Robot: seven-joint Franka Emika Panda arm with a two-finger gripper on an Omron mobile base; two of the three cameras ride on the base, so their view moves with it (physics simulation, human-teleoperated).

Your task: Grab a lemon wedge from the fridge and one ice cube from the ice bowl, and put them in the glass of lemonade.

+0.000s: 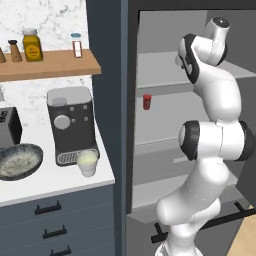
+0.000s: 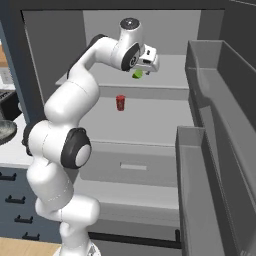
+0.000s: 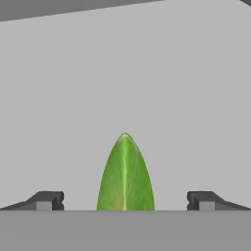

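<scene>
Inside the fridge (image 2: 150, 30), lemon wedge (image 3: 125, 174) between spread tool (image 3: 125, 200) fingers.

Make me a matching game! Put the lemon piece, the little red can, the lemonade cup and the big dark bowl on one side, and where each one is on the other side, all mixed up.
Things:
1. lemon wedge
2. red can
3. glass of lemonade
4. ice bowl

Places:
A. on the counter, in front of the coffee machine
B. between the open gripper fingers, on the upper fridge shelf
C. at the counter's left end, beside the toaster
D. on the fridge shelf below the wedge

Pairs: 1-B, 2-D, 3-A, 4-C
</scene>
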